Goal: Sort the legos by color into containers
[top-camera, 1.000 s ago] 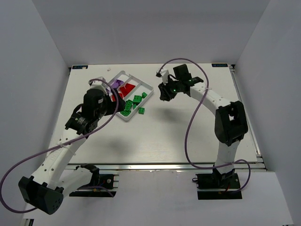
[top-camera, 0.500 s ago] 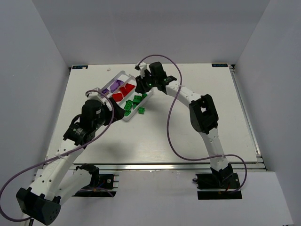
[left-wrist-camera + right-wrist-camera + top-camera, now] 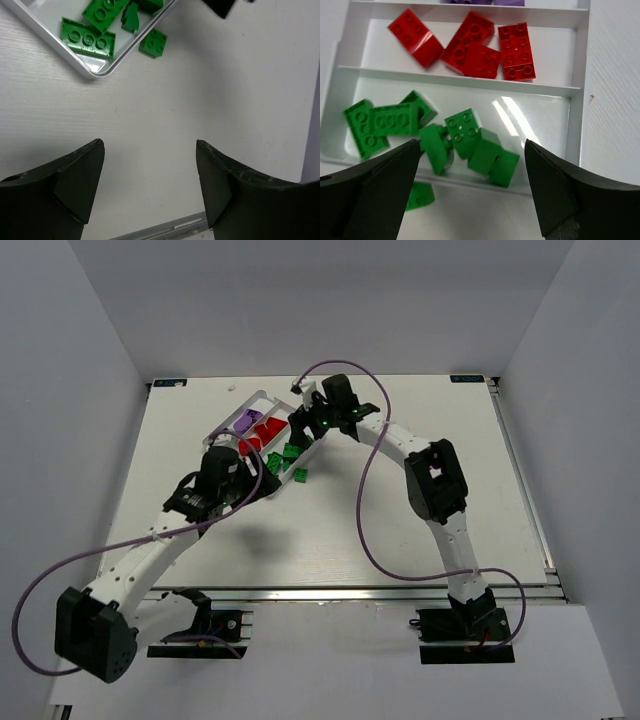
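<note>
Top external view: a white table (image 3: 430, 520) stands inside plain grey walls (image 3: 90, 350), with a metal rail (image 3: 350, 593) along its near edge, where both arm bases are bolted. A white tray (image 3: 250, 405) lies askew on the far, left-of-centre part of the table. Both arms reach toward it.

Right wrist view: the tray's three long compartments run side by side. The farthest holds purple legos (image 3: 243, 423), which show only as a sliver at the top edge of this view. The middle one holds four red legos (image 3: 470, 47). The nearest holds a loose heap of green legos (image 3: 465, 130), some flat and some tipped on edge. The right pincer (image 3: 472, 145) hangs over this green compartment with its jaws spread wide and nothing between them. The heap lies between and just beyond its fingertips. Whether a finger touches a brick cannot be told. One stray green brick (image 3: 420, 195) lies on the table just outside the tray's near wall, beside that pincer's left-hand finger.

Left wrist view: the left pincer (image 3: 150, 147) is over bare table with its jaws apart and holding nothing. A rounded tray corner holding green legos and the stray brick lie ahead of its fingertips, clearly apart from them.
</note>
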### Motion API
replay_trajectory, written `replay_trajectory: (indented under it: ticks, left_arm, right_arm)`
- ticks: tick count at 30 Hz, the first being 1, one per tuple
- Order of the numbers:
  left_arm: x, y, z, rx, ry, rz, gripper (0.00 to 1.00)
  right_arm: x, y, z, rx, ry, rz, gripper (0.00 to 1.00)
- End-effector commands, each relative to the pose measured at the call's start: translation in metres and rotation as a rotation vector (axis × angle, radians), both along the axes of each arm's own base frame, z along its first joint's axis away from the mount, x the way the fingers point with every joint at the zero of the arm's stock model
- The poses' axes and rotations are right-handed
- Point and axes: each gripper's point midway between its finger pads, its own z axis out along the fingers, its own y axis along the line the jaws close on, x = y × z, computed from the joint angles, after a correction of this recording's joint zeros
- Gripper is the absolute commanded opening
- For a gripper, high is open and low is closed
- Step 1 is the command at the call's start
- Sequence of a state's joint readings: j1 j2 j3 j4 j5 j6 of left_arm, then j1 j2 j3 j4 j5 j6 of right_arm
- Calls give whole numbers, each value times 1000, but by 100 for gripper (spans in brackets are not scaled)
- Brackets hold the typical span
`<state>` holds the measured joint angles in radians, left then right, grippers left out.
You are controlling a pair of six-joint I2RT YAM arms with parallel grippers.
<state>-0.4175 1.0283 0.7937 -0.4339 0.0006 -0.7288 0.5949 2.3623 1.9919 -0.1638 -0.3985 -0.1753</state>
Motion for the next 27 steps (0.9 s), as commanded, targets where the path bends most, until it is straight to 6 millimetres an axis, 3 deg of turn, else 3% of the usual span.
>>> replay_trajectory:
  ticks: [1, 2, 3, 4, 5, 6, 7, 8, 9, 10, 11, 12, 13, 14, 16, 21, 27]
  left_arm:
    - [13, -25, 4, 0, -22, -75, 83]
    - [16, -30, 2, 13, -17, -87, 82]
    - [14, -43, 0, 24, -12, -129, 81]
    - [21, -47, 5, 61, -27, -128, 79]
    - [27, -51, -12, 113, 10, -126, 77]
    - [26, -61, -17, 138, 23, -151, 74]
    - [27, -65, -24, 158, 41, -155, 66]
    - [34, -70, -38, 192, 73, -155, 63]
    - [35, -76, -45, 216, 87, -166, 60]
    - [35, -75, -56, 262, 113, -167, 58]
    - [42, -80, -55, 284, 106, -176, 58]
    - [45, -80, -76, 338, 146, -180, 59]
    - [46, -79, -83, 378, 163, -200, 62]
    - [49, -80, -89, 403, 171, -209, 67]
    - [60, -80, -100, 480, 187, -220, 72]
    - [84, -81, -108, 595, 175, -249, 77]
    - [101, -81, -126, 679, 180, -264, 77]
  right_arm:
    - [-7, -19, 100, 89, -191, 99, 89]
    - [-13, -28, 122, 111, -213, 115, 89]
    - [-12, -48, 119, 107, -182, 106, 89]
    - [-22, -55, 125, 148, -147, 146, 86]
    - [-28, -67, 145, 181, -155, 150, 82]
    - [-24, -89, 150, 194, -148, 125, 77]
    - [-33, -100, 136, 194, -106, 129, 62]
    - [-40, -112, 154, 200, -145, 128, 48]
    - [-40, -129, 154, 195, -147, 99, 28]
    - [-48, -140, 138, 184, -109, 84, 7]
    - [-55, -150, 150, 191, -132, 73, 7]
    - [-56, -165, 150, 190, -131, 45, 11]
    - [-60, -173, 148, 188, -127, 34, 28]
    - [-70, -181, 145, 183, -120, 20, 37]
    - [-73, -196, 142, 176, -125, -9, 44]
    - [-83, -217, 133, 189, -95, -71, 47]
    - [-84, -227, 134, 199, -92, -99, 48]
